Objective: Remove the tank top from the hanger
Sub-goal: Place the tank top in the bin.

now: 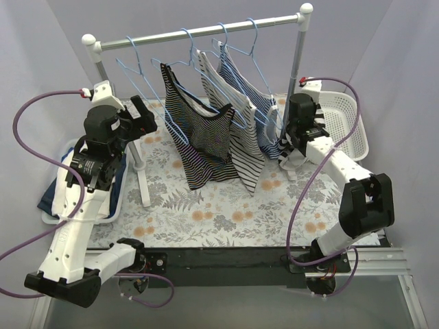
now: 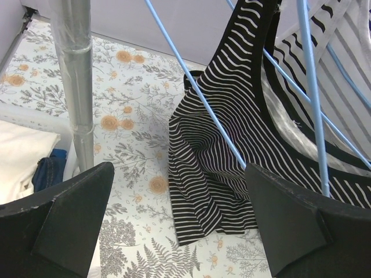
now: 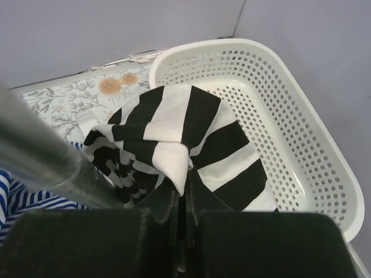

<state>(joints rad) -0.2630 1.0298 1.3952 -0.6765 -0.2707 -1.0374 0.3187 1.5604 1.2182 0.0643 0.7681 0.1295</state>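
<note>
The right gripper (image 1: pixel 293 146) is pressed shut and pinches a fold of the black and white tank top with wide stripes (image 1: pixel 292 162). In the right wrist view the two fingers of the right gripper (image 3: pixel 181 201) meet with the cloth squeezed between them, and the rest of the black and white tank top with wide stripes (image 3: pixel 174 136) puffs up in a bunch just past the tips. The bunch sits close beside the right pole of the silver metal clothes rail (image 1: pixel 206 31) and next to the white plastic basket with holes (image 1: pixel 346 116), which the right wrist view shows just behind the bunch (image 3: pixel 301 121).

The left gripper (image 1: pixel 145 116) is spread wide and holds nothing. In the left wrist view its two dark fingers (image 2: pixel 64 226) stand far apart, and past the left gripper (image 2: pixel 178 171) hangs a black tank top with thin white stripes (image 2: pixel 232 139) on a light blue wire hanger (image 2: pixel 203 104). The bottom of that top touches the flowered table cover (image 2: pixel 127 116).

The pinched tank top is so bunched up that its straps cannot be seen, and I cannot tell if it is on a hanger. The pole is a grey blur in the right wrist view. A blue and white striped cloth (image 3: pixel 17 200) is cut off at the edge there
</note>
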